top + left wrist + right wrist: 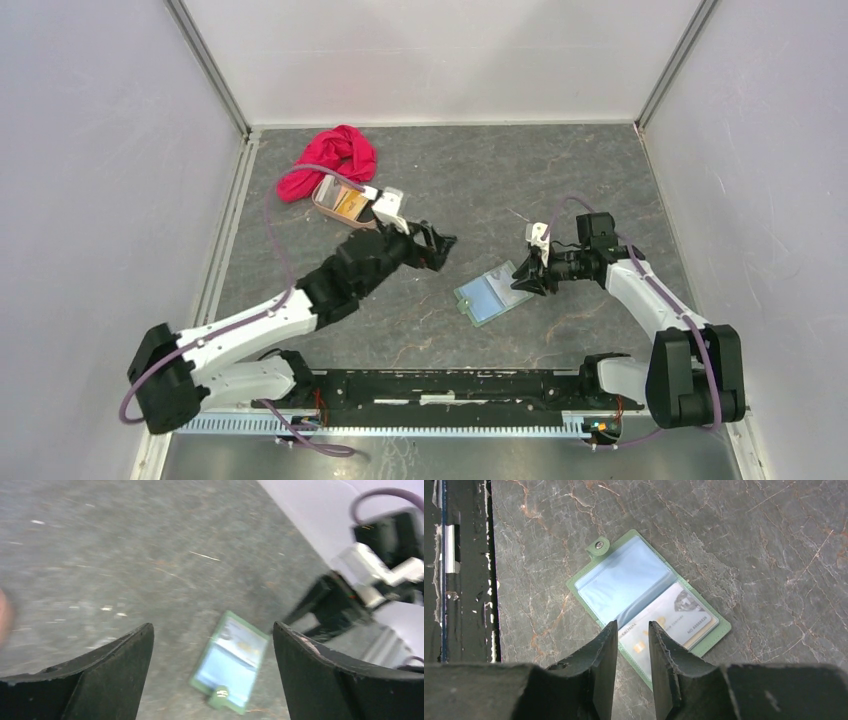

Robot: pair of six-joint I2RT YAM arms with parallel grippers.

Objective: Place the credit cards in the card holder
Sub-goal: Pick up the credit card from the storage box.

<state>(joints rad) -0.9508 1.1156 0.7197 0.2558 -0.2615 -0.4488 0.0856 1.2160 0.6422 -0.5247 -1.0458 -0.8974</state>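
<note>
Operator: What does the top view show?

Guide: You see the sage-green folding card holder (487,295) lying open and flat, a little right of the bench centre and nearer the near edge than the far one. The left gripper (445,245) hangs just left of it, apart from it. The right gripper (525,275) sits over its right end. Toward the far-left corner you see a pinkish-tan oval tray (328,198) containing an orange-gold plastic card (350,205), with a crumpled red cloth (335,155) touching the tray on its far side.

Operator: And the left wrist view?

Guide: You see the fingers spread wide with nothing between them. The picture is blurred. The holder lies on the bench beyond the fingertips.

Operator: The right wrist view?

Guide: You see the fingers drawn almost together, leaving a narrow gap with nothing clamped in it. Their tips stand over the holder. A silvery-white plastic card (669,625) sits in the pocket of the half farther from the snap tab. You cannot tell whether the tips touch it.
</note>
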